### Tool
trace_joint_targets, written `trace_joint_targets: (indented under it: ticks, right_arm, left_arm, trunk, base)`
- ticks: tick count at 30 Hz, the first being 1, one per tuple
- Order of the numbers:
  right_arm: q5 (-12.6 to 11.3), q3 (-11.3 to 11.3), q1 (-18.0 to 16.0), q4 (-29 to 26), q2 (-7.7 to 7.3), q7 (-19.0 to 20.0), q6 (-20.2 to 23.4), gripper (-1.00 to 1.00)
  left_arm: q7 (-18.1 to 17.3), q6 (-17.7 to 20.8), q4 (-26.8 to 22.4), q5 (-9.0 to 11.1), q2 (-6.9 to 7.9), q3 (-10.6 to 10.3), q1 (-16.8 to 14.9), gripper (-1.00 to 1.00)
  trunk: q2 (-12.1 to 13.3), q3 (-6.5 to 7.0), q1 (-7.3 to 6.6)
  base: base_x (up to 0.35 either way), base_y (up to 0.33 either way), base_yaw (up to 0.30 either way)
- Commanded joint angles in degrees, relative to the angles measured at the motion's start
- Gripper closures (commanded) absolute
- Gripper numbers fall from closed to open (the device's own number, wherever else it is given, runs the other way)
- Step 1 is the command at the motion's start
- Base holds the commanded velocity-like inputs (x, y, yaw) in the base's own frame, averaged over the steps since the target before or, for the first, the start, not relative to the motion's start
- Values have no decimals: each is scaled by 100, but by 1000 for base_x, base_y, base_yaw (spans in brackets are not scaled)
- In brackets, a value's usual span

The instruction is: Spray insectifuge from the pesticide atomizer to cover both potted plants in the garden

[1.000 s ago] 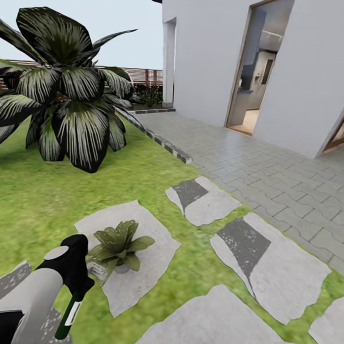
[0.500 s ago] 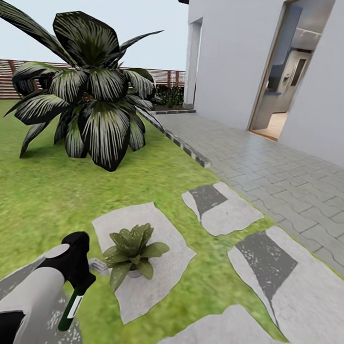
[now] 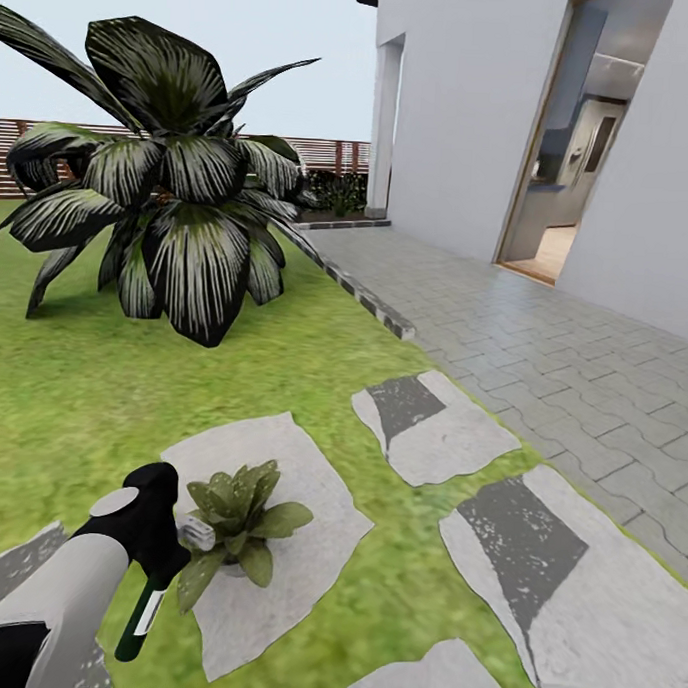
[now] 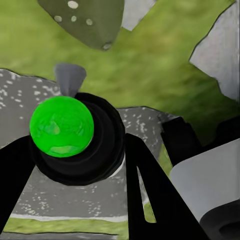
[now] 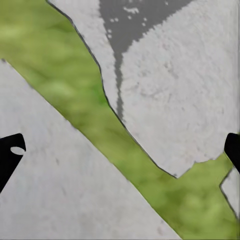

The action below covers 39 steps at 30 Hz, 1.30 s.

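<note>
Left gripper [image 3: 154, 566] clenched around the pesticide atomizer [image 3: 140, 615]; bottle hangs below the jaws, its pale trigger head [image 3: 196, 533] pointing at the potted plant [image 3: 238, 515] just beside the jaws. Plant sits on a grey stepping stone [image 3: 305, 553] in the lawn [image 3: 81, 403]; whitish specks on a leaf [image 4: 87, 20] just ahead of the jaws in the left wrist view. Right gripper [image 5: 120, 150]: jaws spread wide, nothing between them, stone and grass [image 5: 75, 100] beneath. Big striped bush [image 3: 170, 206] well beyond the left jaws.
</note>
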Motion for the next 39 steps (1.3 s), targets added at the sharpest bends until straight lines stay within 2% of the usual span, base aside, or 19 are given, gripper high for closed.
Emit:
trace_joint_targets:
  ticks: [1,13,19,22,25,31,39]
  right_arm:
    - [58,-39,-2,5,6,-15,-12,-100]
    - [58,-41,-2,8,10,-17,-13,-100]
    - [58,-42,-2,7,10,-17,-13,-100]
    - [58,-40,-2,6,10,-17,-12,-100]
    - [58,-45,-2,7,10,-17,-14,-100]
    - [58,-44,-2,7,10,-16,-13,-100]
    - [58,-44,-2,7,10,-8,-12,-100]
  left_arm:
    - [-57,55,-6,-58,-1,25,-4,100]
    - [-57,59,-14,-58,50,29,-4,100]
    - [-60,64,-26,-58,53,18,-4,100]
    - [-119,60,-224,-59,35,11,-53,100]
    - [-227,51,-284,-88,-18,-4,-87,100]
    - [-832,12,-295,-139,-31,-64,-243,100]
    - [-915,9,-296,-146,-26,-80,-192,100]
  trunk:
    - [-2,-5,-1]
    - [-2,-5,-1]
    - [-2,-5,-1]
    - [-2,-5,-1]
    - [-2,-5,-1]
    - [-2,-5,-1]
    - [-2,-5,-1]
  base:
    - [10,-313,205]
    - [33,-298,268]
    - [255,-38,277]
    - [29,-1,277]
    - [5,0,277]
    - [1,0,277]
    - [21,-19,77]
